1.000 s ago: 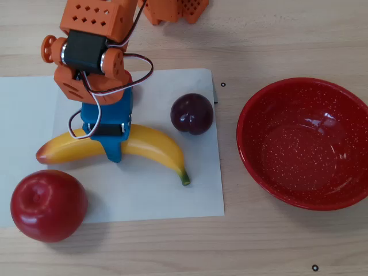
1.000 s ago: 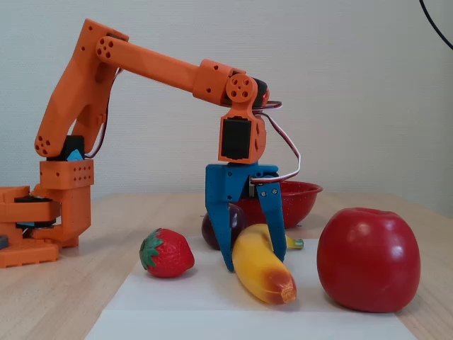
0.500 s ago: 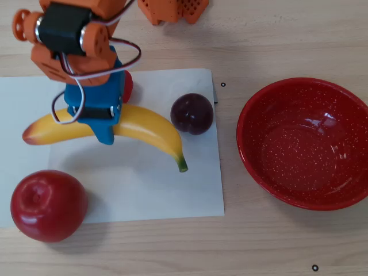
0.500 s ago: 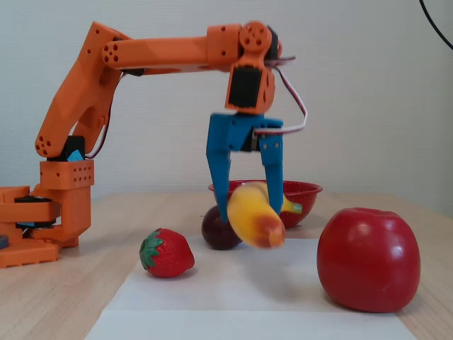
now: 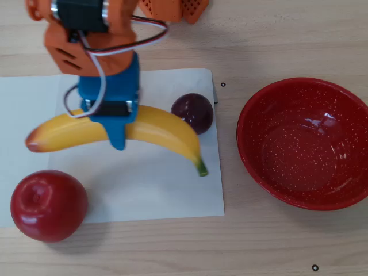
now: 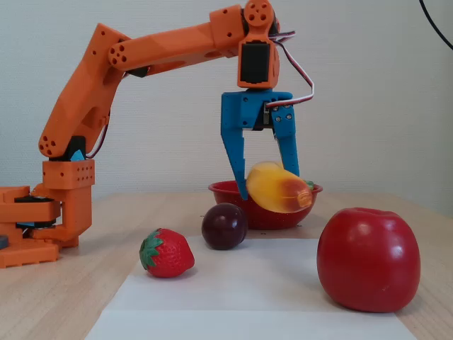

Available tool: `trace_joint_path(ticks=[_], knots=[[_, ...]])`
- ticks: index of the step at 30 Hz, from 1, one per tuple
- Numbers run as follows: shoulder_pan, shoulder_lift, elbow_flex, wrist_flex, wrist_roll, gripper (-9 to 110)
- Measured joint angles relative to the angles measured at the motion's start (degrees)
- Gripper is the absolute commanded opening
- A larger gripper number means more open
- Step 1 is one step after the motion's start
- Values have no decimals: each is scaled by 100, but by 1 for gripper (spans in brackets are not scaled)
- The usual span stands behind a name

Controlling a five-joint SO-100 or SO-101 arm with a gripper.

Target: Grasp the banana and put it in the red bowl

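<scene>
Yellow and glossy, the banana hung clamped between the blue fingers of the gripper, lifted clear of the white paper in the fixed view. Seen from overhead, its long axis ran left to right, arching upward in the middle, with the orange-red end at the left and the green stem tip at the lower right, pointing toward the red bowl. A dark plum sat just beside it, and a red apple lay below.
</scene>
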Motion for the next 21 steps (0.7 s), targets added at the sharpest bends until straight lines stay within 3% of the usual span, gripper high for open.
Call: trace_joint_path(ticks=[21], knots=[[2153, 861, -483, 0, -703, 0]])
